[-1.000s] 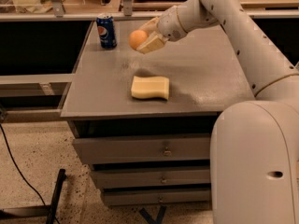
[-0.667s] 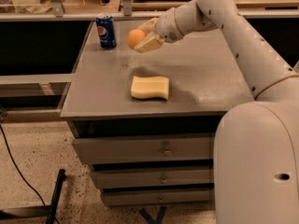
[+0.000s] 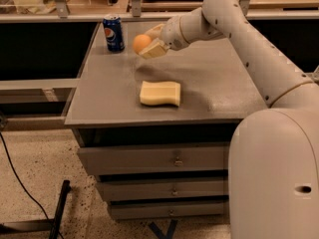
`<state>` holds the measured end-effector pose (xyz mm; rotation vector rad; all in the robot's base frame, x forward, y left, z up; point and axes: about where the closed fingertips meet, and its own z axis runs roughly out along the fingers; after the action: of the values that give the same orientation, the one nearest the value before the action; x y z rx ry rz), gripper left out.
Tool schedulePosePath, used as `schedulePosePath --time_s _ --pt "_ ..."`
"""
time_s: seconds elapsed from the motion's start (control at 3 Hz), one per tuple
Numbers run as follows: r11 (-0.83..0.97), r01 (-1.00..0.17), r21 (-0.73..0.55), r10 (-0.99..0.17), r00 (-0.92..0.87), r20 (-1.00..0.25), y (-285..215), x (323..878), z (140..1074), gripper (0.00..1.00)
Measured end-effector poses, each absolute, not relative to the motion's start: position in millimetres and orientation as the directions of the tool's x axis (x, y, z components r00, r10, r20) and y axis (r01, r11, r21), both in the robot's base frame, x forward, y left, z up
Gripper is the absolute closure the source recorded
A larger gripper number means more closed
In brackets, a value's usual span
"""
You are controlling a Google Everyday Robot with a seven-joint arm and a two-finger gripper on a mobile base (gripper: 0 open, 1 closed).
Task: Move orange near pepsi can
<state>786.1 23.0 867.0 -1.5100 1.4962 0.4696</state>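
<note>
The orange (image 3: 141, 43) is held between the fingers of my gripper (image 3: 148, 42), which is shut on it a little above the grey table top (image 3: 209, 78). The pepsi can (image 3: 113, 33), blue with a round logo and silver top, stands upright at the table's far left corner. The orange hangs just to the right of the can, a small gap apart. My white arm reaches in from the right.
A pale yellow sponge (image 3: 160, 93) lies on the table in front of the gripper, toward the near edge. Drawers (image 3: 174, 161) sit under the table top. A shelf rail (image 3: 60, 16) runs behind the table. A black cable (image 3: 20, 183) lies on the floor at left.
My gripper has carried the orange a little to the left and down, closer to the pepsi can. The can and sponge have not moved.
</note>
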Motion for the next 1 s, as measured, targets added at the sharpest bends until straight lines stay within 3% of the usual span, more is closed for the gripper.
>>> schedulePosePath --time_s 0.67,1.0 --pt "0.179 -0.93 -0.321 -0.578 0.165 -0.8 43 795 849 1.0" --pt "0.174 -0.932 -0.319 -0.585 0.163 -0.794 49 798 846 0.83"
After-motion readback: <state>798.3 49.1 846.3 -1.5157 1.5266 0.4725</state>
